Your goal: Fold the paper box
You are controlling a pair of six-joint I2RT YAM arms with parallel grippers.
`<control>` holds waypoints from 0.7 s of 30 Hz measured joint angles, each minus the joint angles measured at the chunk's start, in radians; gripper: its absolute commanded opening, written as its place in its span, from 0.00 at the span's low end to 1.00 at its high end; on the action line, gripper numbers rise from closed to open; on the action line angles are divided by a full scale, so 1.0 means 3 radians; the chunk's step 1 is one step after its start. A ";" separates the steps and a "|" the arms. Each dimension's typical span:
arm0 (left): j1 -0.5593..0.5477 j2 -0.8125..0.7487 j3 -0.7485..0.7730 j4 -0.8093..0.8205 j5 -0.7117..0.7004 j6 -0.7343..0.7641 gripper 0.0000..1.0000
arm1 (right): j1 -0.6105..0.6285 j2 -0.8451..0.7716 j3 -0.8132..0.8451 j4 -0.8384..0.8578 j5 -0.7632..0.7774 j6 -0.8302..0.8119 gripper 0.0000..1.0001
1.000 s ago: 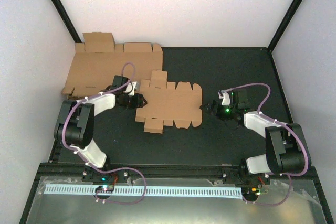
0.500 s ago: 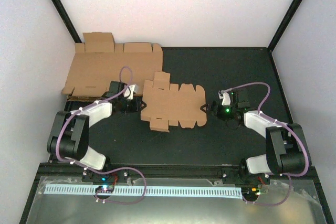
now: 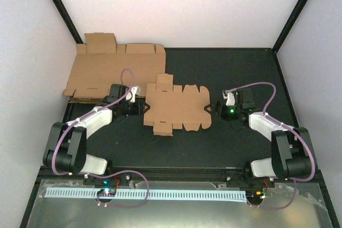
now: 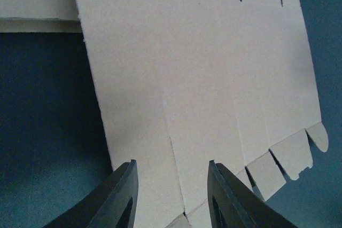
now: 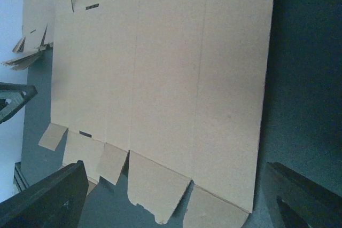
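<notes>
While the paper box (image 3: 176,109) lies flat mid-surface (image 3: 235,73), left gripper (image 3: 142,107) sits at its left edge, jaws partly apart, with nothing between the fingers (image 4: 122,198). Right gripper (image 3: 210,108) faces the box's right edge, jaws wide, holding nothing. Larger cardboard sheets (image 3: 109,68) lie back-left.

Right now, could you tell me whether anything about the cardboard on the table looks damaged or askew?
The paper box lies flat but turned slightly against the edges of the table, and in the right wrist view one tab on its edge looks ragged, as if torn. Nothing else stands out.
</notes>
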 measured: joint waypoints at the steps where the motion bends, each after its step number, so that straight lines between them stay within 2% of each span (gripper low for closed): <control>1: 0.0000 0.0027 0.0000 0.0001 -0.0004 -0.0001 0.34 | 0.0000 0.0000 0.0000 0.0000 0.0000 0.0000 0.92; 4: 0.0000 0.0090 0.0000 0.0006 -0.0014 -0.0020 0.34 | 0.0000 -0.0003 0.0000 -0.0006 0.0001 0.0000 0.92; 6: 0.0000 0.0117 0.0000 0.0014 -0.0025 -0.0023 0.51 | 0.0000 -0.0010 0.0000 -0.0010 0.0004 -0.0001 0.92; 8: -0.0001 0.0131 0.0001 0.0018 -0.0052 -0.0022 0.63 | 0.0000 -0.0019 0.0000 -0.0014 0.0005 -0.0001 0.92; 11: 0.0000 0.0159 0.0001 -0.0004 -0.0155 -0.0047 0.67 | 0.0000 -0.0022 0.0000 -0.0014 0.0005 -0.0004 0.92; 16: 0.0041 0.0310 0.0009 0.0013 -0.0198 -0.0076 0.60 | 0.0000 -0.0022 0.0000 -0.0014 0.0006 -0.0004 0.93; 18: 0.0085 0.0453 0.0022 0.0067 -0.0094 -0.0090 0.54 | 0.0000 -0.0022 0.0000 -0.0013 0.0005 -0.0004 0.93; 21: 0.0175 0.0702 0.0061 0.0177 0.0134 -0.0132 0.39 | 0.0000 -0.0022 0.0000 -0.0013 0.0005 -0.0005 0.92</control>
